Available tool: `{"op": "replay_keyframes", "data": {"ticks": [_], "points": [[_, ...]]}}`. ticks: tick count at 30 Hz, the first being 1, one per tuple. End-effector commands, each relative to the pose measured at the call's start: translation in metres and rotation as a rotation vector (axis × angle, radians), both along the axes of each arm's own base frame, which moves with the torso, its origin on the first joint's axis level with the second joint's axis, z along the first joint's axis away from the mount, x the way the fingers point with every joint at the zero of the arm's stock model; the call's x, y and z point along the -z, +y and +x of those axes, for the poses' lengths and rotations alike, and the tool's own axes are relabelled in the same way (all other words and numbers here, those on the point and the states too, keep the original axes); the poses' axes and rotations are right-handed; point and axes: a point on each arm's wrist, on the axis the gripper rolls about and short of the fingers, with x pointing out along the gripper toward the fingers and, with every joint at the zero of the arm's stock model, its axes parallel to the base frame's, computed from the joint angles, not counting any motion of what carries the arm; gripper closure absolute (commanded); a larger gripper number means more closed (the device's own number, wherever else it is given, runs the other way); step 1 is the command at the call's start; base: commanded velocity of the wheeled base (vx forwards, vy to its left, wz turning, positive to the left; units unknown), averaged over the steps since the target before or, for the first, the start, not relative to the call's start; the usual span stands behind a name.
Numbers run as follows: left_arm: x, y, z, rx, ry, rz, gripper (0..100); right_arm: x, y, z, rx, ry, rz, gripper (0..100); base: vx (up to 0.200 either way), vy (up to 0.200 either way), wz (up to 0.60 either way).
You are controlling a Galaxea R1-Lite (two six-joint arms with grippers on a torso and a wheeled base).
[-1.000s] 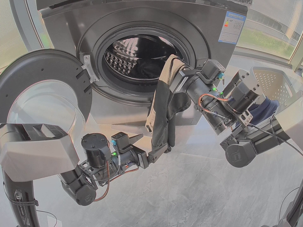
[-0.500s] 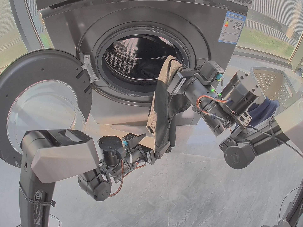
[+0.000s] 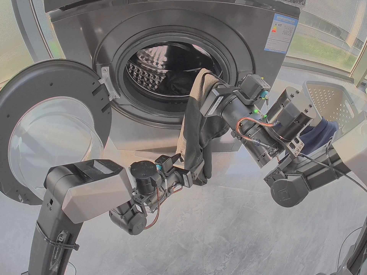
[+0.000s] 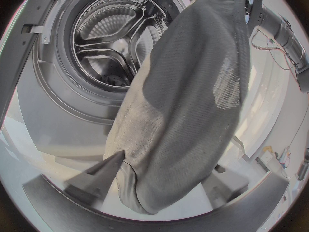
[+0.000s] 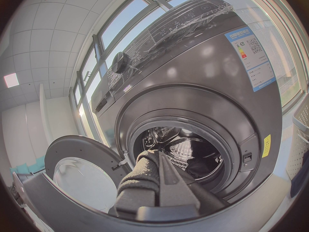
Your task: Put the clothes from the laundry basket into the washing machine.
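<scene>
Garment mid-transfer

One garment (image 3: 195, 134), top clamped in right end effector (image 3: 209, 90) at washing machine (image 3: 172, 20) opening, likely for pushing in; left end effector (image 3: 195, 172), wide open, brackets its hem below, probably gathering slack. One dark piece (image 3: 179, 83) inside; one blue heap (image 3: 317, 134) in laundry basket (image 3: 332, 96), right of machine.

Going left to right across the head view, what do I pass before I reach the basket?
Open washer door → hanging garment → blue label → laundry basket.
</scene>
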Motion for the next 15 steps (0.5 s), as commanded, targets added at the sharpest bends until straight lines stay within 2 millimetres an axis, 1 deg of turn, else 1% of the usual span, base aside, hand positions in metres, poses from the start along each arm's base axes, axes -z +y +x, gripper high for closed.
{"op": "replay_keyframes", "data": {"ticks": [1, 4, 8, 9, 10, 12, 13, 14, 15], "points": [[0.006, 0.003, 0.018, -0.049, -0.037, -0.006, 100, 0.001, -0.001, 0.001, 0.004, 0.002, 0.000, 100, 0.000, 0.000, 0.00], [-0.002, 0.007, 0.026, -0.081, -0.062, -0.024, 100, -0.001, -0.005, 0.003, 0.016, 0.003, 0.004, 100, 0.000, 0.000, 0.00], [-0.007, 0.014, 0.029, -0.102, -0.069, -0.032, 100, 0.001, -0.012, 0.008, 0.055, 0.035, 0.020, 100, 0.000, 0.000, 0.00], [-0.017, 0.018, 0.027, -0.110, -0.081, -0.041, 100, 0.005, -0.017, 0.009, 0.069, 0.054, 0.012, 100, 0.000, 0.000, 0.00], [-0.026, 0.021, 0.024, -0.111, -0.087, -0.047, 100, 0.005, -0.020, 0.008, 0.074, 0.059, 0.011, 100, 0.000, 0.000, 0.00], [-0.046, 0.028, 0.010, -0.107, -0.090, -0.050, 100, 0.007, -0.030, 0.009, 0.098, 0.077, -0.003, 100, 0.000, 0.000, 0.00], [-0.046, 0.028, 0.010, -0.107, -0.090, -0.050, 100, 0.007, -0.030, 0.009, 0.098, 0.077, -0.003, 100, 0.000, 0.000, 0.00], [-0.066, 0.038, -0.014, -0.085, -0.079, -0.039, 100, 0.016, -0.045, 0.009, 0.130, 0.120, -0.021, 100, 0.000, 0.000, 0.00], [-0.079, 0.046, -0.030, -0.074, -0.080, -0.035, 100, 0.023, -0.056, 0.009, 0.151, 0.155, -0.032, 100, 0.000, 0.000, 0.00]]}}
